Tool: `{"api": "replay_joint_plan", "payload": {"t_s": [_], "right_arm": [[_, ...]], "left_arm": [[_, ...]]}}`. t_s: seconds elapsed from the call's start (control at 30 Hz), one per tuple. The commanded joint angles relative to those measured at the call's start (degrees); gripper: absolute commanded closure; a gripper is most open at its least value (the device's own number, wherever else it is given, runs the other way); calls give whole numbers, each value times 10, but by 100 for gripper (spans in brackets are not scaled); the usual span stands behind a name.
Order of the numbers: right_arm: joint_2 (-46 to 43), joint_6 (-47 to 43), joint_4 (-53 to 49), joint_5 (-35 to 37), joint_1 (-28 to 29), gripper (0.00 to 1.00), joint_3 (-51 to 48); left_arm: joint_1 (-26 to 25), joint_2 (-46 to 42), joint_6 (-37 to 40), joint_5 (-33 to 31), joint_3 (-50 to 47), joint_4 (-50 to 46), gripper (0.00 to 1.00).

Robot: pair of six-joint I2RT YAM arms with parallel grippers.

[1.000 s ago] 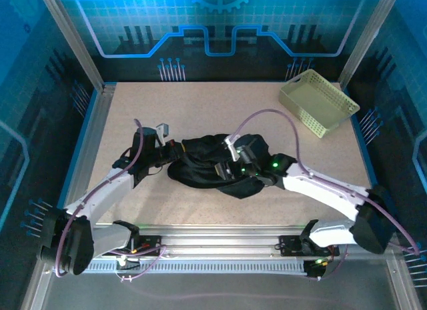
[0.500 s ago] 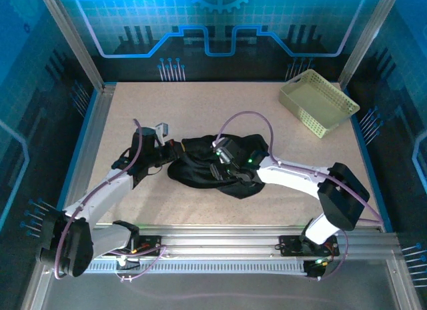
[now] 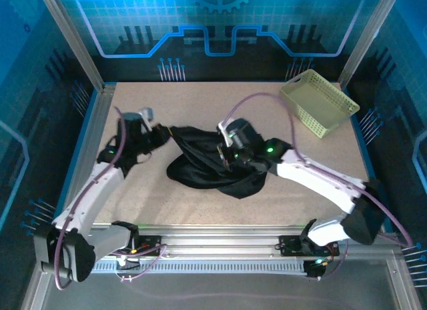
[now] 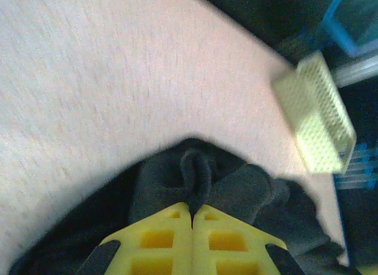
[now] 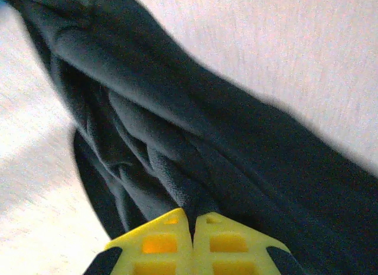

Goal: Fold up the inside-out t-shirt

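The black t-shirt (image 3: 207,167) lies bunched up in the middle of the table (image 3: 200,103). The left jaws pinch its 9 o'clock end, and the right jaws pinch its middle. Lift it quickly with both grippers.

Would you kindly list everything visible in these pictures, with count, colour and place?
black soft fabric t-shirt: one, black, bunched in the middle of the table, its left end pulled out towards the left gripper.
pale yellow-green plastic lattice basket: one, yellow-green, far right corner of the table, apart from the shirt.
speckled beige table: one, beige, under everything.
blue patterned back wall: one, blue, beyond the table's far edge.
left gripper: one, yellow fingers, shut on a pinch of the shirt's left end.
right gripper: one, yellow fingers, shut on a fold at the shirt's middle.
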Motion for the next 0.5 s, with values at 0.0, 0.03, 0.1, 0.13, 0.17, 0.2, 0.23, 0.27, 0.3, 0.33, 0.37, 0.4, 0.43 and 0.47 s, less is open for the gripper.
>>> {"api": "replay_joint_plan", "payload": {"t_s": [0.0,0.03,0.1,0.13,0.17,0.2,0.23,0.27,0.3,0.33,0.37,0.4,0.43,0.47], "right_arm": [[-70,-35,-32,-43,-33,100,88],[-81,-30,-31,-52,-46,100,100],[-95,-22,-24,-63,-68,100,110],[-104,-20,-18,-63,-75,100,109],[-109,-19,-14,-64,-81,100,105],[-115,-15,-12,-63,-90,100,97],[-118,-7,-12,-60,-101,100,87],[-122,2,-15,-57,-114,100,77],[-126,15,-18,-51,-132,100,61],[-132,30,-22,-50,-152,100,42],[-136,41,-26,-51,-170,100,26],[-141,54,-30,-54,-193,100,3],[-145,67,-34,-61,-215,100,-20],[-150,76,-37,-63,-233,100,-40]], "left_arm": [[80,-62,-17,-19,92,-51,100],[96,-80,-24,-18,106,-48,100],[103,-106,-26,-16,123,-37,100],[103,-113,-33,4,126,-28,100],[103,-117,-42,32,123,-14,100],[100,-118,-59,72,112,9,100],[89,-119,-72,105,93,36,100],[70,-119,-75,121,79,55,100],[33,-118,-61,118,66,59,100],[-16,-116,-35,94,57,48,100],[-64,-113,-15,64,49,34,100],[-113,-108,-6,27,30,28,100],[-154,-102,-12,8,2,41,100],[-182,-95,-26,1,-27,61,100]]}}
